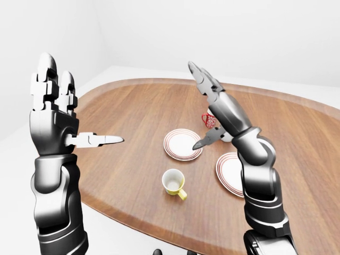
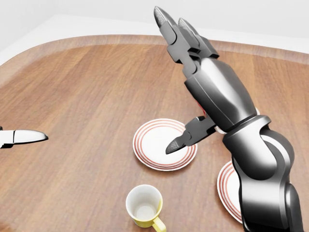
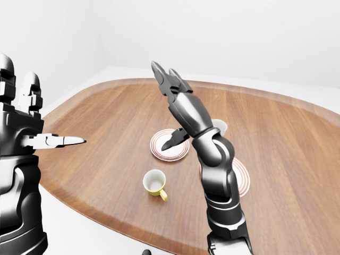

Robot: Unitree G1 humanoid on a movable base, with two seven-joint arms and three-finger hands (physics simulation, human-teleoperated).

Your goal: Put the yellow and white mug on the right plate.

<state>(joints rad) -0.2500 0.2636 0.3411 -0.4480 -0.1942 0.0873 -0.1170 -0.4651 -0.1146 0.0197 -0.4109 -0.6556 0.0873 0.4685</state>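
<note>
The yellow and white mug (image 2: 144, 206) stands alone on the bare wooden table (image 2: 82, 92), with open room all around and above it. The right plate (image 1: 229, 171) has nothing on it, but the right arm (image 2: 256, 164) hangs over part of it. The red mug (image 1: 208, 120) and the middle plate (image 2: 155, 143) sit well apart from the yellow and white mug.

Mug (image 2: 144, 205) lies below the left plate (image 2: 164, 144); right plate (image 1: 229, 171) right of both

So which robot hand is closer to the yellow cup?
Right. The right hand hangs open above the yellow and white mug, over the plates. The left hand is raised far off to the view's left.
</note>
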